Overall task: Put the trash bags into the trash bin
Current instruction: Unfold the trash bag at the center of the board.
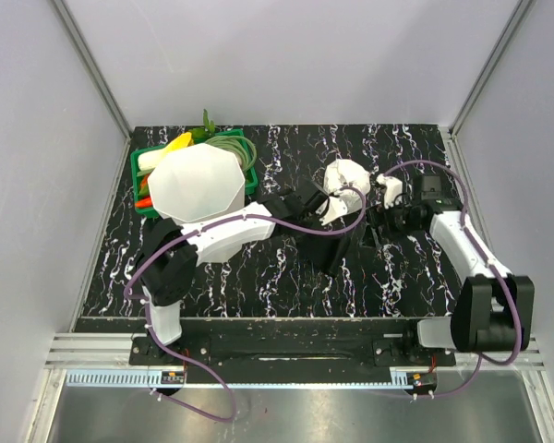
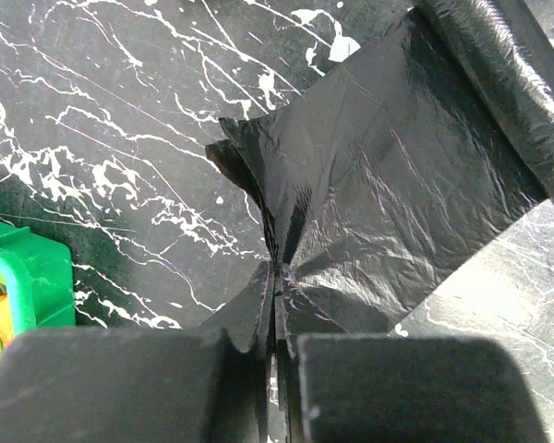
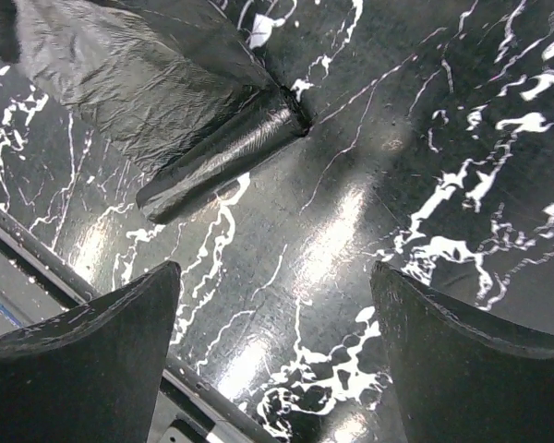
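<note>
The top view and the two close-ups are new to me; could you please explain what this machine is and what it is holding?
It is two robot arms bolted to a table. The top view looks down on both; each close-up comes from a wrist camera. On the table are a white bin, a green basket of vegetables and a crumpled white bag. The left hand is shut on a black bag; the right hand is open and empty, near the bag's rolled end.

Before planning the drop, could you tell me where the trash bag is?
The trash bag is mid-table in the top view, right of the trash bin, pinched by the left gripper.
</note>
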